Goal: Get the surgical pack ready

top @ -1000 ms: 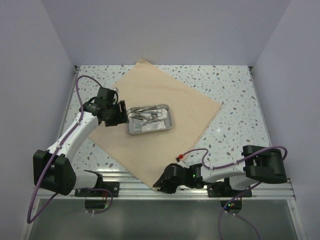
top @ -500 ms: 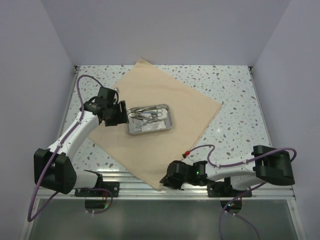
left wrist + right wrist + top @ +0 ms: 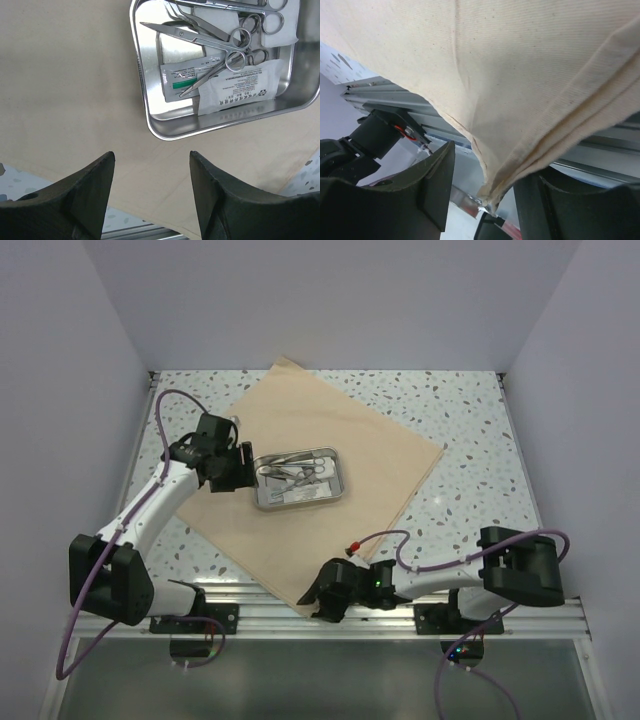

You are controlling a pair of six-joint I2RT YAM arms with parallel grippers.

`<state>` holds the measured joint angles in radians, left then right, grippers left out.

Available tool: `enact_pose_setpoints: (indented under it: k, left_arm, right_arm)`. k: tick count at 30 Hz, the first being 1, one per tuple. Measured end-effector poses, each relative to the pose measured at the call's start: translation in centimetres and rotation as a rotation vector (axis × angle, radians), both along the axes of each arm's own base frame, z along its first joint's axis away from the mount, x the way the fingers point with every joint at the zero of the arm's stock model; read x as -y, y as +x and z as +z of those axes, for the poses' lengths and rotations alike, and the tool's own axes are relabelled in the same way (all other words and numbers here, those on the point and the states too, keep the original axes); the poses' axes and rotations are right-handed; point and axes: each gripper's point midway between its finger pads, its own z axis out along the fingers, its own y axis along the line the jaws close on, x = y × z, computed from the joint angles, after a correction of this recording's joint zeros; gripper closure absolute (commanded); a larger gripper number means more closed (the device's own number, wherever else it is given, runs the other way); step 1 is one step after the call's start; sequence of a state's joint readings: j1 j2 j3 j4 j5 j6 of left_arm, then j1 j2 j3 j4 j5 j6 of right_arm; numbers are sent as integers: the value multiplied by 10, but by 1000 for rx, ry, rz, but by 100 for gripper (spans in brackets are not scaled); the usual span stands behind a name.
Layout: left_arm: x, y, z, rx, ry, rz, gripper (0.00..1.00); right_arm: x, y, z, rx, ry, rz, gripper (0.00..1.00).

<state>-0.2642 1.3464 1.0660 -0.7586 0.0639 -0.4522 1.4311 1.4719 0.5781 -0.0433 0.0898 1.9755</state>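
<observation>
Left claw (image 3: 150, 157) spread above one tan cloth (image 3: 65, 75), right claw (image 3: 485, 172) spread around its corner, one steel tray (image 3: 141, 100), two packets (image 3: 240, 92)

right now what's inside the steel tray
In view: scissors and forceps lying across sealed packets, white gauze at one end of the steel tray. Anything beneath the packets and gauze is covered and cannot be seen.

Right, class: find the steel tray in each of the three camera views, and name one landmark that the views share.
Top external: the steel tray sits left of centre, on the tan cloth.
Left wrist: the tray fills the upper right, its right end cut off by the picture's edge.
Right wrist: the tray is not in it.
Shared landmark: the tan cloth shows in all three views.
</observation>
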Motion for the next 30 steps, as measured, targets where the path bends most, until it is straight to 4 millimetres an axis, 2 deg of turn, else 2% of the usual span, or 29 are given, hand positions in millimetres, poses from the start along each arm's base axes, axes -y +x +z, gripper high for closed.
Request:
enact_pose_setpoints:
  k: [2, 3, 7, 8, 14, 17, 20, 22, 25, 28, 30]
  left_arm:
    - [0, 0, 0, 0, 1, -1, 35]
    - [0, 1, 1, 1, 2, -2, 35]
    - [0, 1, -1, -4, 4, -4, 35]
    - [0, 1, -2, -7, 6, -7, 35]
    - [0, 2, -6, -23, 12, -10, 35]
    - [0, 4, -3, -24, 14, -9, 35]
    - [-1, 11, 3, -10, 24, -1, 35]
    - [-1, 16, 8, 5, 30, 6, 35]
    - [-3, 25, 15, 23, 39, 28, 36]
    - [-4, 33, 22, 43, 46, 63, 36]
    - [-6, 38, 26, 51, 51, 86, 36]
  right_arm:
    - [-2, -1, -1, -5, 5, 1, 62]
    - [-1, 0, -3, -4, 1, -1, 74]
    - [9, 1, -7, 0, -32, -16, 97]
    - [12, 2, -7, 6, -41, -18, 100]
    - [26, 12, -2, 53, -96, -7, 100]
    - [24, 35, 12, 105, -126, 15, 100]
    - [9, 80, 53, 203, -125, 42, 100]
    - [-1, 118, 88, 288, -106, 50, 100]
    - [-5, 181, 129, 413, -118, 63, 100]
    - [-1, 239, 152, 504, -172, 98, 100]
    - [1, 273, 160, 551, -202, 123, 100]
